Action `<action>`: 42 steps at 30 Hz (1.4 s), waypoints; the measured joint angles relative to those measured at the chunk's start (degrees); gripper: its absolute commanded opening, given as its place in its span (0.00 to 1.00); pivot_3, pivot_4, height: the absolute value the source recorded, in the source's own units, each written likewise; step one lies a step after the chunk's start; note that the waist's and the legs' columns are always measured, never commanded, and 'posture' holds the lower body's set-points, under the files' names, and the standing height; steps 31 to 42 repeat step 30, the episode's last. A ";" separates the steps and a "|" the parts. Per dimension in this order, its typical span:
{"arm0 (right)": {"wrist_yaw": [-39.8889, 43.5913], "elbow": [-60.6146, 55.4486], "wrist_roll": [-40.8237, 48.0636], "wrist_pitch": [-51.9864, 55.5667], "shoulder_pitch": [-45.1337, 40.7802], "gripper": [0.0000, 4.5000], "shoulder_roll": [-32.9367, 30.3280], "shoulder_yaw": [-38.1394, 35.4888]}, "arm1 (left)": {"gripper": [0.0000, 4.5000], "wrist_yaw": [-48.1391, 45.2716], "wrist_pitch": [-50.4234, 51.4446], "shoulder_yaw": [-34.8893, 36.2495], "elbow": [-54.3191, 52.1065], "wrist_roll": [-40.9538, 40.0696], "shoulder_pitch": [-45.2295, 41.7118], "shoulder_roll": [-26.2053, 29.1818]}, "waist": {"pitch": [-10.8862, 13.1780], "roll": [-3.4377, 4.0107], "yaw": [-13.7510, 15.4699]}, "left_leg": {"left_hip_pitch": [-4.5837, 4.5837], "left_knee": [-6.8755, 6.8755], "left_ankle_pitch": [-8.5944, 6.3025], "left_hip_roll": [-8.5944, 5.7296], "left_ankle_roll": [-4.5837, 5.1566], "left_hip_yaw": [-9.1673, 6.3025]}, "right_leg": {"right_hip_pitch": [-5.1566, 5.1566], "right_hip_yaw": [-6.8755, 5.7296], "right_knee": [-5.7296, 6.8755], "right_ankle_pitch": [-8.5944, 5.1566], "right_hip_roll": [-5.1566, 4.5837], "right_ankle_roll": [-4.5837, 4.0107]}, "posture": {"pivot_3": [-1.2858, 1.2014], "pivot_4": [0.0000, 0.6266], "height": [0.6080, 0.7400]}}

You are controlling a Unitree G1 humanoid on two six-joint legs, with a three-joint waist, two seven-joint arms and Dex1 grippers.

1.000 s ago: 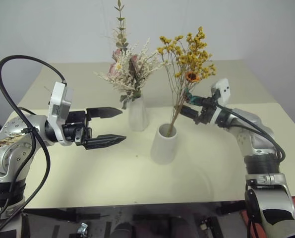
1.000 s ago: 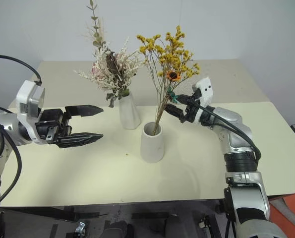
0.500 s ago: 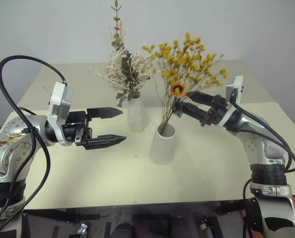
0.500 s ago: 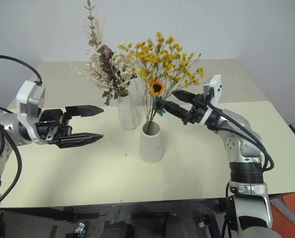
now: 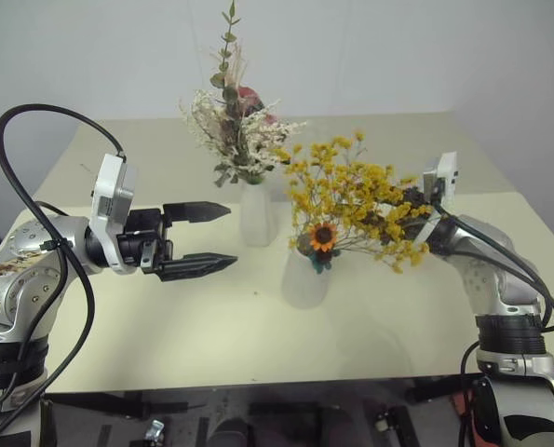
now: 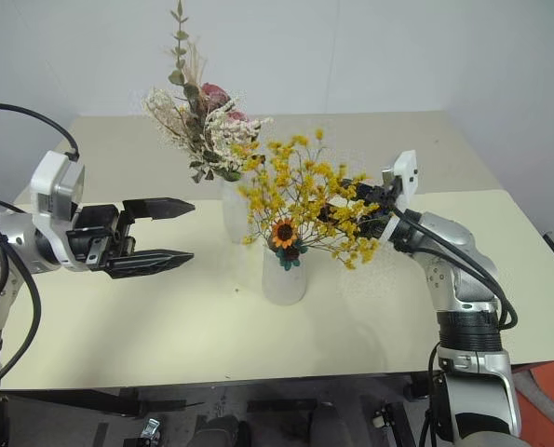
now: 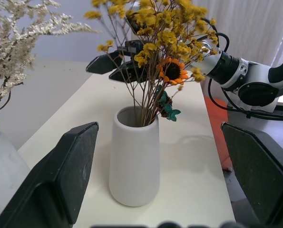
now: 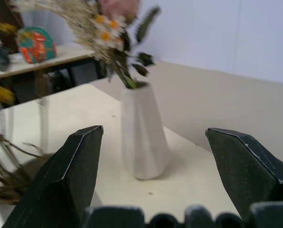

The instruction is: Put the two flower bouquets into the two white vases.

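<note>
yellow-orange small-flowered bunch (image 5: 351, 200) sits in short wide matte white vase (image 7: 133, 161), flopped over | both claws released, right claw (image 7: 113, 64) in blooms | snag might tip vase on bench (image 5: 211, 326)

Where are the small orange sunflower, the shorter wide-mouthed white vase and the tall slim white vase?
small orange sunflower (image 5: 324, 236): left eye view, on its dark centre.
shorter wide-mouthed matte white vase (image 7: 133, 161): left wrist view, mid-wall below the rim.
tall slim narrow-necked white vase (image 8: 142, 133): right wrist view, middle of the body.
</note>
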 measured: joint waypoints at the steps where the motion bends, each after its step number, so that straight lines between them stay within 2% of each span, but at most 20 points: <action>1: -0.81 0.28 -0.62 0.00 -0.15 0.92 0.00 0.09 | 1.00 0.00 0.00 0.00 0.00 0.00 0.00 0.00 | 0.00 0.00 0.00 | 0.00 0.00 0.00 0.00 0.00 0.00 | 0.00 0.00 0.00 0.00 0.00 0.00 | 0.52 0.24 1.00; 8: -5.22 2.35 -3.49 0.07 -1.08 0.92 -0.55 -0.17 | 1.00 0.05 0.01 0.04 -0.02 -0.04 0.25 0.07 | 0.00 0.00 0.02 | -0.03 0.00 0.00 0.00 0.00 0.00 | 0.00 0.00 0.01 0.00 0.00 0.00 | 0.52 0.24 1.00; 15: -4.47 4.20 -4.22 0.08 -1.07 0.92 -6.58 -1.75 | 1.00 0.78 0.30 2.88 -0.70 -0.18 5.20 2.22 | 0.00 0.00 -0.01 | -0.02 -0.01 -0.01 0.01 0.02 0.03 | 0.00 0.00 -0.07 0.00 0.00 0.00 | 0.52 0.24 1.00; 19: -1.77 5.27 -4.37 0.01 0.45 0.92 -9.80 -3.03 | 1.00 1.38 0.32 6.20 -2.20 -0.21 9.41 3.46 | 0.00 0.00 0.04 | 0.00 -0.02 -0.02 0.02 0.03 0.04 | 0.00 0.01 -0.08 0.00 0.00 0.00 | 0.52 0.24 1.00; 23: 4.55 8.10 -3.31 -0.95 4.39 0.92 -14.12 -5.61 | 1.00 2.04 0.16 11.29 -2.65 -0.13 14.77 4.35 | 0.00 0.00 0.10 | -0.01 -0.02 -0.05 0.03 0.08 0.07 | 0.02 0.01 -0.13 0.00 -0.01 0.00 | 0.52 0.24 1.00; 30: 15.26 11.91 0.28 -2.89 6.89 0.92 -17.97 -9.79 | 1.00 2.13 -0.46 16.92 -2.54 0.66 21.29 5.21 | 0.00 0.00 0.00 | 0.15 -0.05 -0.05 0.05 0.08 0.11 | 0.11 0.03 -0.11 0.00 -0.01 0.00 | 0.52 0.24 1.00; 42: 15.26 11.91 0.28 -2.89 6.89 0.92 -17.97 -9.79 | 1.00 2.13 -0.46 16.92 -2.54 0.66 21.29 5.21 | 0.00 0.00 0.00 | 0.15 -0.05 -0.05 0.05 0.08 0.11 | 0.11 0.03 -0.11 0.00 -0.01 0.00 | 0.52 0.24 1.00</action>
